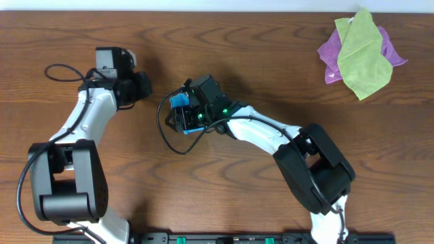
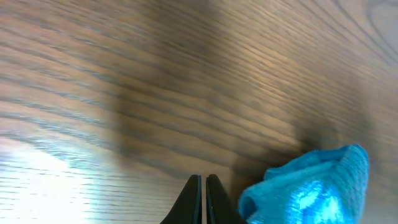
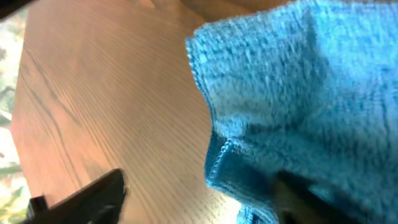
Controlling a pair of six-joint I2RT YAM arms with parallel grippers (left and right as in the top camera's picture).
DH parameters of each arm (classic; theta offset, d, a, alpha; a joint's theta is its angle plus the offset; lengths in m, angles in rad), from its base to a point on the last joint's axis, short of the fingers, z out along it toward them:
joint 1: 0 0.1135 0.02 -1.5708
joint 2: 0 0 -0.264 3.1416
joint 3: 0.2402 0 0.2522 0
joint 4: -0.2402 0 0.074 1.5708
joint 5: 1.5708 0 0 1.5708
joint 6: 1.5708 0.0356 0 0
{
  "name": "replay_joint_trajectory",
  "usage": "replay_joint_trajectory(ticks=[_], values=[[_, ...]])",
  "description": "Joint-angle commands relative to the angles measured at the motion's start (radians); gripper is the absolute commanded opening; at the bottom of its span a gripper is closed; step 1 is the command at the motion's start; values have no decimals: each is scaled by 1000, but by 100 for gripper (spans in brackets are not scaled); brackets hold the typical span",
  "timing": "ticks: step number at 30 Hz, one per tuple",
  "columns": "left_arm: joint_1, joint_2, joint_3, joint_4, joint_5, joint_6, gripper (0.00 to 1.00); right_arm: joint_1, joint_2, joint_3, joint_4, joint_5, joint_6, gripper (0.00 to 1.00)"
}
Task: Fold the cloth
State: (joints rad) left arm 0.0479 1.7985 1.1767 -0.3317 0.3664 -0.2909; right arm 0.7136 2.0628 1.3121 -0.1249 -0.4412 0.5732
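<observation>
The cloth (image 1: 179,101) is a small bunched sky-blue heap near the table's middle, mostly hidden under my right gripper (image 1: 183,116). In the right wrist view the cloth (image 3: 298,87) fills the upper right with a hemmed fold hanging down. My right gripper (image 3: 199,198) is open: one finger stands over bare wood at the left, and the other is a dark shape against the cloth's underside. My left gripper (image 1: 145,87) sits just left of the heap. Its wrist view shows the left gripper (image 2: 203,198) shut on nothing, with the cloth (image 2: 311,190) close on its right.
A yellow-green cloth (image 1: 363,54) lies on top of a purple cloth (image 1: 331,59) at the far right back corner. A black cable (image 1: 171,139) loops off the right wrist over the wooden table (image 1: 271,61).
</observation>
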Motion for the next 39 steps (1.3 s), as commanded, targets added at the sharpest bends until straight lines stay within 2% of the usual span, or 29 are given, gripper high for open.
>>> replay_joint_trajectory(ticks=[1,2,3,13,18,35,37,39], values=[[19,-28,38,-8,2,6,6,-1,-73,18,-40,35,-24,88],[19,-29,43,-10,2,6,6,-8,-91,18,-63,52,-42,99],[19,-29,49,-13,2,6,6,-16,-115,18,-88,69,-58,99],[19,-35,103,-45,25,-1,6,-93,-297,18,-219,169,-116,99],[19,-35,104,-60,29,-2,6,-119,-307,18,-284,214,-146,99],[17,-35,104,-63,168,-1,6,-151,-90,18,-100,246,-153,98],[17,-35,104,-66,178,-1,8,-151,-75,18,-72,238,-139,97],[17,-35,104,-68,178,-1,16,-151,-64,18,-51,228,-130,97]])
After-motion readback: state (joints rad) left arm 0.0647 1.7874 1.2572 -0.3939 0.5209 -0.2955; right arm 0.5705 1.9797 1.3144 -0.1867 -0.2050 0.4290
